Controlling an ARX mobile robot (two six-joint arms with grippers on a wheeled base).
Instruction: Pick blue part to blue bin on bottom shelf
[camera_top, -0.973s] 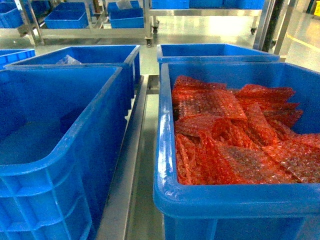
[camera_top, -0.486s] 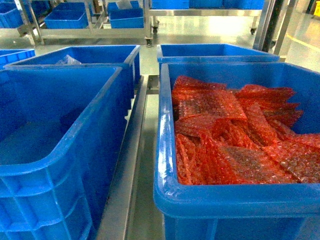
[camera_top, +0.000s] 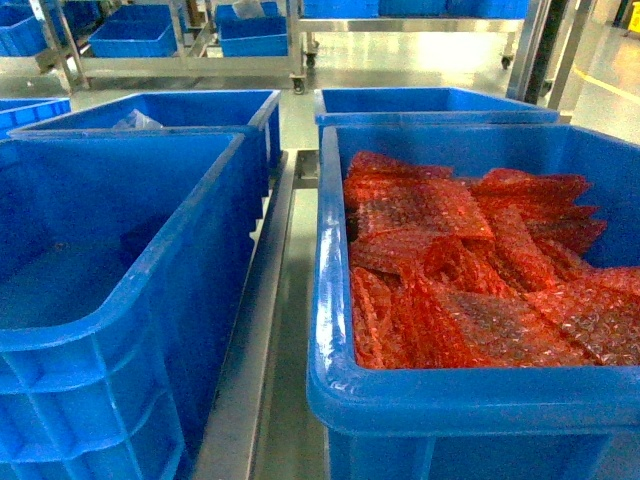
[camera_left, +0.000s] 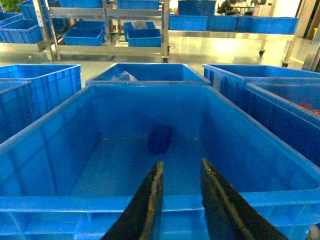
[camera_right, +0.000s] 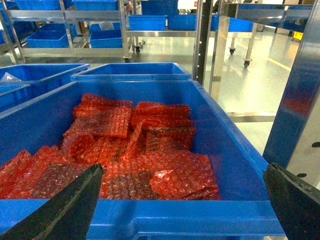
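The blue part (camera_left: 160, 138), a small dark blue block, lies on the floor of a big blue bin (camera_left: 150, 202) near its far wall; in the head view it shows as a dark shape (camera_top: 140, 240) in the left bin (camera_top: 150, 300). My left gripper (camera_left: 181, 165) hovers over that bin's near rim, open, with nothing between its fingers, the part ahead of it. My right gripper (camera_right: 183, 172) is wide open at the near rim of the right bin (camera_right: 200, 215). A steel strip of the bottom shelf (camera_top: 262, 330) shows between the two bins. Neither gripper appears in the head view.
The right bin (camera_top: 330, 300) holds several red bubble-wrap bags (camera_top: 450, 270). More blue bins (camera_top: 420, 100) stand behind. A steel upright (camera_right: 300, 115) rises right of the right bin. Far racks (camera_left: 110, 47) carry smaller blue bins across the floor.
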